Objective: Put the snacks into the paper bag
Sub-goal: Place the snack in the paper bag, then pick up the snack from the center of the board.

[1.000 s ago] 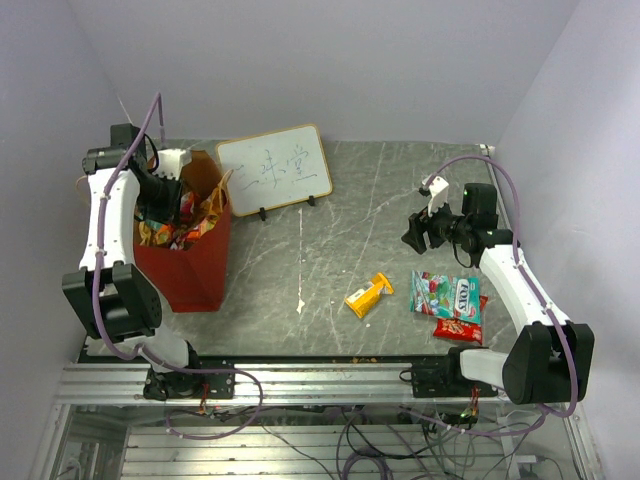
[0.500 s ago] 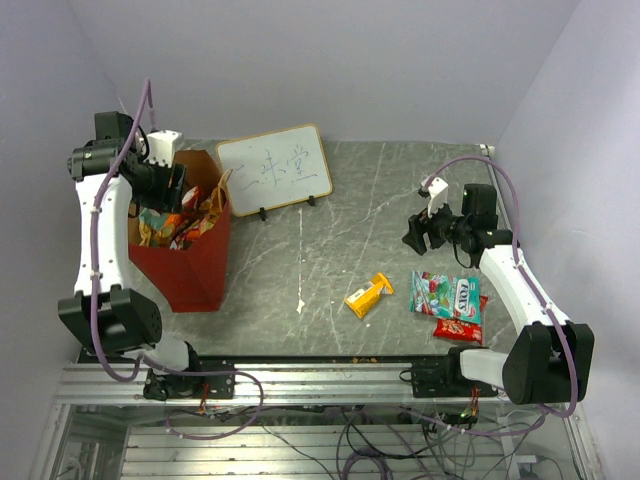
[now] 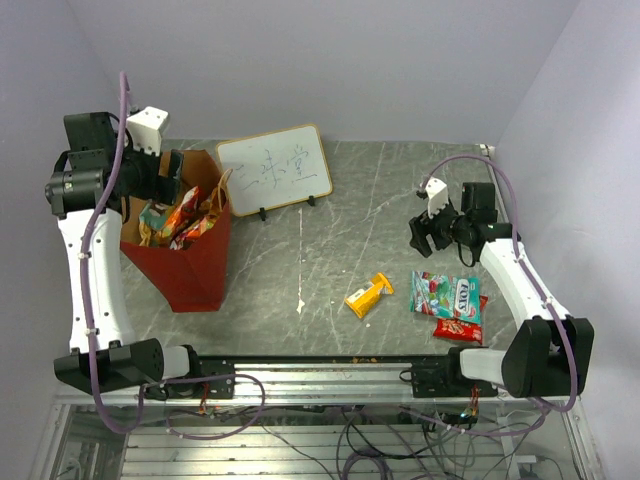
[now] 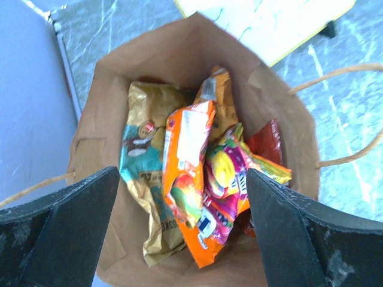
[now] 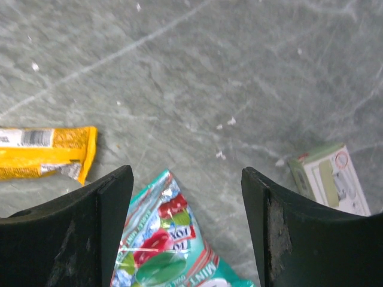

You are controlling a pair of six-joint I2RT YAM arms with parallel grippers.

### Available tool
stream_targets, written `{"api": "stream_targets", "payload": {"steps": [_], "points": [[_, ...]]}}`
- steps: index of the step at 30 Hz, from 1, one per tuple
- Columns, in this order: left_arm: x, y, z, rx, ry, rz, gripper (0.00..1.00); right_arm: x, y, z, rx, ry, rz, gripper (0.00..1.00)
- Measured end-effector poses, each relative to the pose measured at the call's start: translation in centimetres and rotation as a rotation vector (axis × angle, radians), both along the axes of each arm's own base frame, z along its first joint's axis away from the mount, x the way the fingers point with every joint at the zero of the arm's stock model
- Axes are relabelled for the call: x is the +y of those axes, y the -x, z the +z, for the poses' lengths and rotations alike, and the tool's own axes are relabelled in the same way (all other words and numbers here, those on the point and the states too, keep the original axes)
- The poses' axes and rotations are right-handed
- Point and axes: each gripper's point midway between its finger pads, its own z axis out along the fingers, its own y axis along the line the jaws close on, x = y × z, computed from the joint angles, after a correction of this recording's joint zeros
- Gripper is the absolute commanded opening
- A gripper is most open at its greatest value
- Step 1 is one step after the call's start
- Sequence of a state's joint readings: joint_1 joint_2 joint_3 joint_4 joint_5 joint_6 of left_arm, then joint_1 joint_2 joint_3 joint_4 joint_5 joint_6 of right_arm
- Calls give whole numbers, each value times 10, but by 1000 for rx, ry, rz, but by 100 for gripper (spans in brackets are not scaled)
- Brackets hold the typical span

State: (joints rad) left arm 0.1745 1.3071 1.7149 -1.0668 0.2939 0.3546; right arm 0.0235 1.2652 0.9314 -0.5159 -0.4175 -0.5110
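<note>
The red paper bag [image 3: 192,262] stands at the left of the table, brown inside [image 4: 108,78]. Several snacks lie in it: an orange packet [image 4: 188,179], a gold and teal packet [image 4: 140,149] and a purple and yellow one [image 4: 230,176]. My left gripper [image 3: 166,176] hangs open above the bag's mouth, holding nothing. On the table lie a yellow pack [image 3: 368,295], a teal-white candy bag [image 3: 446,296] and a red pack [image 3: 458,329] partly under it. My right gripper [image 3: 426,230] hovers open above the candy bag's corner [image 5: 170,239], apart from it. The yellow pack [image 5: 45,152] lies to its left.
A white framed board with writing [image 3: 275,168] stands behind the bag, its edge [image 4: 263,24] close to the bag's rim. A small white box with red-green print [image 5: 332,179] lies right of the right gripper. The bag's loop handles [image 4: 353,113] hang outward.
The left arm has risen out of the bag while its gripper opened wide, leaving the snacks inside. The right gripper shifted slightly and opened a little more.
</note>
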Motion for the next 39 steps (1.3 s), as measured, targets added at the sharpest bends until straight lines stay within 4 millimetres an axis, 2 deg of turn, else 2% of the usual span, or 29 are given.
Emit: {"api": "stream_targets", "payload": {"steps": [3,7,10,12,15,17,21,24,30,39], "points": [[-11,-3,9,-36,40,-36,97,-19,8,-14,85,28,-50,73],[-34,-5,17,-69,70,-101,97,-57,19,-29,221,40,-128,73],[-67,-3,24,-94,68,-189,97,-91,34,-37,315,47,-184,74],[-96,0,26,-114,54,-266,97,-108,47,-41,374,49,-204,74],[-136,10,27,-130,43,-380,96,-123,67,-50,458,44,-215,74],[-151,14,28,-142,38,-430,96,-130,82,-58,516,44,-219,74],[-171,16,28,-169,21,-491,96,-134,99,-69,591,38,-210,73],[-181,16,21,-173,10,-520,95,-130,102,-76,631,8,-193,73],[-192,16,2,-153,-12,-550,95,-124,101,-93,697,-53,-185,72],[-204,17,7,-184,-12,-585,94,-111,92,-102,717,-148,-145,68]]}}
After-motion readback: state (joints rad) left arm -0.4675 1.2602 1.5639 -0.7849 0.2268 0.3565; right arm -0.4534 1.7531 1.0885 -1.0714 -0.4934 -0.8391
